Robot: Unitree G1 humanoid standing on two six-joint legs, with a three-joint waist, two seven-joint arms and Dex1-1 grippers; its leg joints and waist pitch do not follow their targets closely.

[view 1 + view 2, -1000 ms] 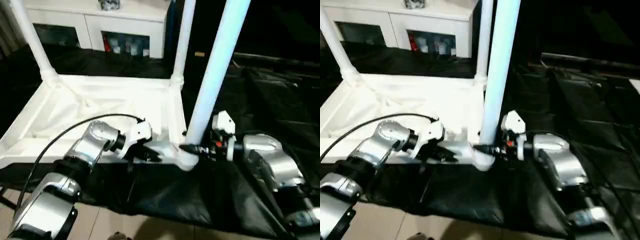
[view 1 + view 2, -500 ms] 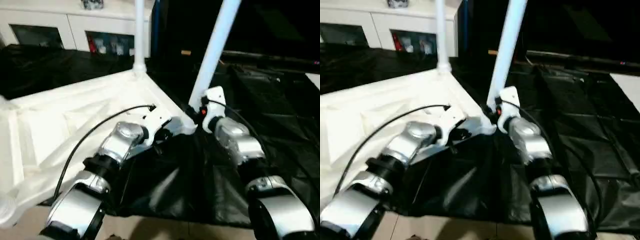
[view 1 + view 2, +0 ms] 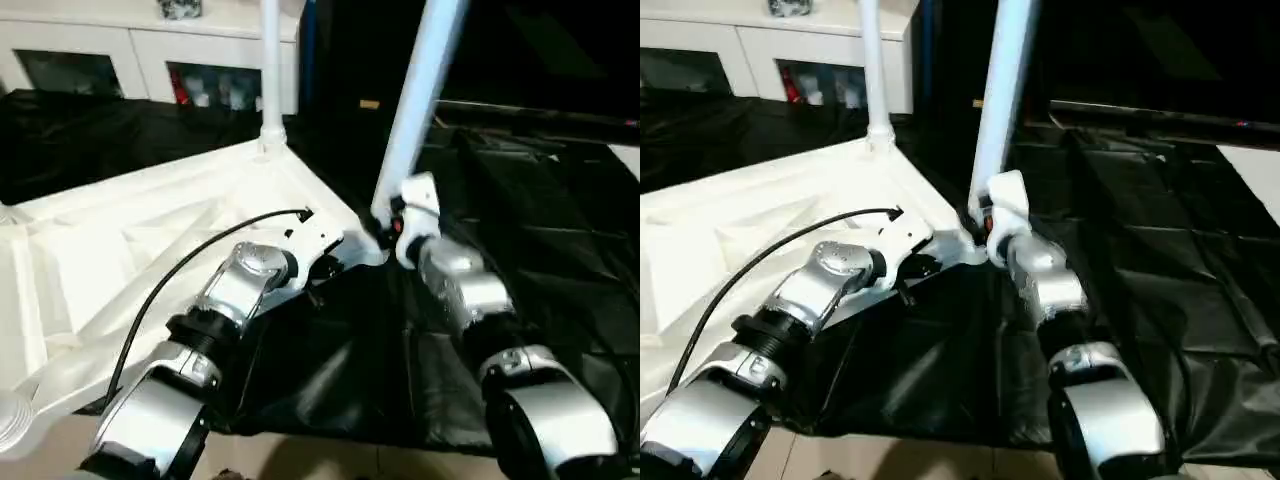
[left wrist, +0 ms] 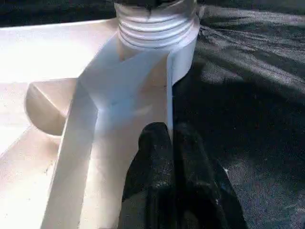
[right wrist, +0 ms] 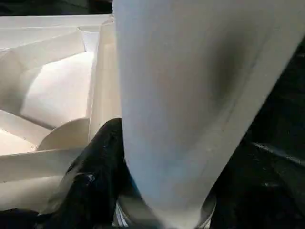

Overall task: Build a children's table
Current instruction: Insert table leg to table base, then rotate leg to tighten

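Note:
The children's table top (image 3: 130, 240) lies upside down on black cloth, ribbed underside up. One white leg (image 3: 268, 70) stands in its far corner socket. Another leg (image 3: 415, 110) rises from the nearer right corner socket (image 4: 157, 24). My right gripper (image 3: 383, 225) is round this leg's base, and in the right wrist view a black finger (image 5: 102, 167) presses against the leg (image 5: 190, 95). My left gripper (image 4: 170, 138) is shut on the top's thin rim just beside that socket. An unfilled round socket (image 3: 12, 420) shows at the top's near left corner.
A white glass-door cabinet (image 3: 150, 50) stands behind the work. Wrinkled black cloth (image 3: 540, 220) spreads to the right and front. A black cable (image 3: 180, 270) arches over my left forearm. Pale floor (image 3: 300, 455) shows along the cloth's near edge.
The table top has swung round, its left end coming toward me. Both forearms now reach forward to the corner instead of in from the sides. The view has shifted too.

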